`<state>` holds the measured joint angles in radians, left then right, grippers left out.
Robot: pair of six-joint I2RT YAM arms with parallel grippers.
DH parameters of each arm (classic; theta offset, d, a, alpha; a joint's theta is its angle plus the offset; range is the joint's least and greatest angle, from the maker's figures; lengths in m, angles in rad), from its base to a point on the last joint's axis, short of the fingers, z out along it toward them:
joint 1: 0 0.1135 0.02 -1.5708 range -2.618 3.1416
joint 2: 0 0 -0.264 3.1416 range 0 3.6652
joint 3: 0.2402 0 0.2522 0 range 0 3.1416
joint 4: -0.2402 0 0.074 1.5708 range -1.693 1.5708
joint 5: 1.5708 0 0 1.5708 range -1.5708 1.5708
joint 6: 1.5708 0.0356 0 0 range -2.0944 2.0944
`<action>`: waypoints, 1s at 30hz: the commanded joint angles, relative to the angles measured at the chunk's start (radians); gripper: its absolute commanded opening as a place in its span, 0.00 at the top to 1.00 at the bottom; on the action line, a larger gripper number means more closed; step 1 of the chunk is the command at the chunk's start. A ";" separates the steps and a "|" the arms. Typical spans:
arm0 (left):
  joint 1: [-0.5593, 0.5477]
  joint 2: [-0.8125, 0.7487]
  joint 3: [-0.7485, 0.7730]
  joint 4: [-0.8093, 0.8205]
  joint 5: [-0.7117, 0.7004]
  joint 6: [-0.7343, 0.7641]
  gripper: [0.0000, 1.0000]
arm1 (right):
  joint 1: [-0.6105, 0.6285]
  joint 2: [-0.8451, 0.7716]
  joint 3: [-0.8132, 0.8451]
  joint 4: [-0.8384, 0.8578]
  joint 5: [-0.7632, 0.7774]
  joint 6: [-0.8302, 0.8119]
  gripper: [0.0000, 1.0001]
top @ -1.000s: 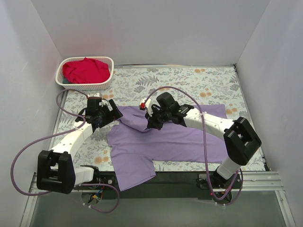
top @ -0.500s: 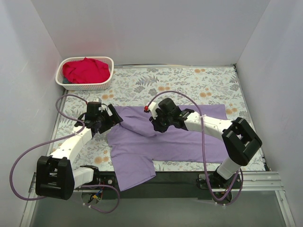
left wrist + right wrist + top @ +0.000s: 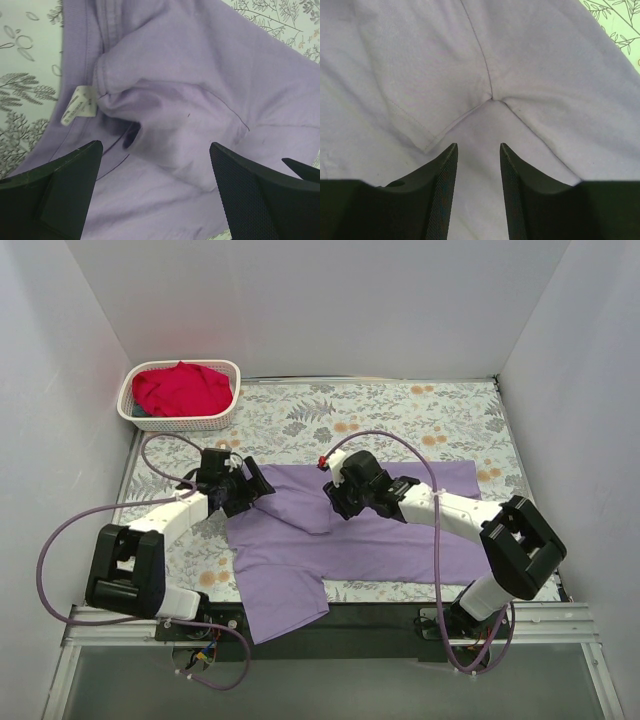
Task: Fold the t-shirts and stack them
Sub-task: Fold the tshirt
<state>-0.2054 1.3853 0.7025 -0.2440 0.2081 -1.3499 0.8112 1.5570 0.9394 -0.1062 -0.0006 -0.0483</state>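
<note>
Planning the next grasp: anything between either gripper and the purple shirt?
Nothing visible. The left gripper and right gripper are both open directly over the purple shirt, and the wrist views show only its cloth between their fingers.

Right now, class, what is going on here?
A soft light purple cloth t-shirt lies spread on the floral table. The left tool hangs open over its neck label. The right tool, also open, is poised above a seam. A bright red cloth t-shirt waits in the white plastic lattice basket.
</note>
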 commanded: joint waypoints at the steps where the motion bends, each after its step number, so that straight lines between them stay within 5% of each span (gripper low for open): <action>1: -0.034 0.038 0.052 0.061 -0.009 0.000 0.18 | -0.010 -0.048 -0.028 0.077 -0.030 0.036 0.60; 19: -0.190 -0.005 -0.057 0.238 -0.196 -0.003 0.24 | -0.029 -0.135 -0.151 0.149 -0.055 0.042 0.61; 23: -0.196 -0.052 -0.077 0.287 -0.184 -0.020 0.34 | -0.032 -0.146 -0.171 0.158 -0.058 0.042 0.61; 26: -0.207 -0.097 -0.042 0.244 -0.150 -0.069 0.51 | -0.033 -0.150 -0.178 0.161 -0.055 0.042 0.61; 30: -0.236 -0.162 0.006 0.057 -0.145 -0.156 0.53 | -0.037 -0.161 -0.188 0.166 -0.052 0.042 0.61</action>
<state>-0.4217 1.2980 0.6506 -0.0780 0.0513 -1.4364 0.7795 1.4326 0.7609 0.0193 -0.0502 -0.0097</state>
